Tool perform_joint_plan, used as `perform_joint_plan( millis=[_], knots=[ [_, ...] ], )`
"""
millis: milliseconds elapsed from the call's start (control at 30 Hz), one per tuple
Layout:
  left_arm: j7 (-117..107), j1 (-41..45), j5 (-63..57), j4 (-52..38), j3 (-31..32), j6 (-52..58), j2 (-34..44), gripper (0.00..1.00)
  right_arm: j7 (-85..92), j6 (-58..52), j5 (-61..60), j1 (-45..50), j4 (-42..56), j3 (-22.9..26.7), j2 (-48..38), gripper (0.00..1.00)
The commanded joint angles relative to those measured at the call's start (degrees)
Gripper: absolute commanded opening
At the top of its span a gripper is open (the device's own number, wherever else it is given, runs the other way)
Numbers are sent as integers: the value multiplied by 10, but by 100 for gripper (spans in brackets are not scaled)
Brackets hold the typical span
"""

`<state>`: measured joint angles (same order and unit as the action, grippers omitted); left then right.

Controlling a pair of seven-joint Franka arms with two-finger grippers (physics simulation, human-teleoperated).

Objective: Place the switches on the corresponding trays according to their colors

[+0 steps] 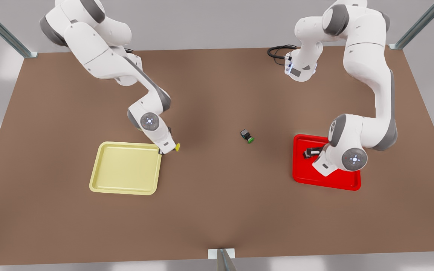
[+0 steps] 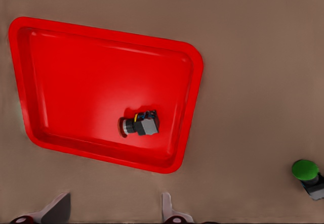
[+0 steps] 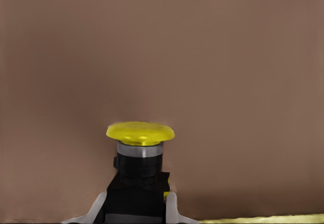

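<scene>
The right gripper (image 3: pixel 134 211) clamps the yellow switch (image 3: pixel 140 133) just beside the yellow tray's (image 1: pixel 126 188) far corner. The left gripper (image 2: pixel 114 214), fingers apart and empty, hangs above the red tray (image 2: pixel 190 102), where the red switch (image 2: pixel 140 125) lies. The green switch (image 1: pixel 246 136) sits on the table (image 1: pixel 217 210) between the trays.

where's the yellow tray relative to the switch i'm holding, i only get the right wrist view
Observer: In the front view the yellow tray lies just to that view's left of the right hand. The yellow switch is outside the rim.
Operator: and the other arm
Observer: The left hand is open above the red tray, where the red switch lies.
Operator: anything left
Observer: The green switch lies on the table between the trays.
</scene>
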<state>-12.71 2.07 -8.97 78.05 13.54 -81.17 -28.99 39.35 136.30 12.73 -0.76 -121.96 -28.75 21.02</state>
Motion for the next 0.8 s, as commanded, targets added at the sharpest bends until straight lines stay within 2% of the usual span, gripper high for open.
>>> perform_joint_plan(
  millis=[0,33,67,167,200,233,300,333,367,433,467,533,567,633,700,767],
  knots=[
    [0,0,4,-13,17,16,4,100,-5,-9,-9,3,1,18,-12,48],
    [-2,0,4,-16,40,22,8,100,-8,-29,-32,21,-2,64,-36,47],
    [-1,0,8,-23,48,24,10,100,-35,-62,-38,22,-6,88,-55,47],
    [-2,0,33,-42,54,23,10,100,-145,-58,-38,22,-79,113,-92,53],
    [0,0,33,-43,51,19,18,100,-212,-61,-38,21,-98,113,-97,59],
    [-1,0,33,-70,46,18,18,100,-250,-57,-38,21,-106,113,-96,69],
    [-2,0,33,-101,32,16,13,100,-269,-45,-38,14,-106,146,-85,79],
    [-3,0,33,-103,32,16,13,100,-270,-40,-38,12,-108,161,-83,93],
    [-3,0,33,-103,32,16,14,100,-280,-40,-57,12,-108,168,-83,100],
    [-4,-1,33,-110,32,17,14,100,-314,-46,-58,13,-99,190,-94,100],
    [-3,-2,33,-111,31,17,14,100,-347,-56,-58,19,-75,197,-111,100],
    [0,-2,36,-111,16,20,14,100,-379,-154,-57,23,86,245,-112,100],
    [18,-2,41,-112,-1,19,14,100,-385,-236,-58,33,180,261,-112,100],
    [62,-3,46,-112,-8,21,15,100,-456,-423,-60,34,340,257,-107,100],
    [64,-3,45,-120,-17,22,18,100,-456,-490,-107,34,393,283,-105,100],
    [63,-3,45,-120,-18,22,18,100,-457,-482,-124,34,384,284,-107,100]
  ],
)
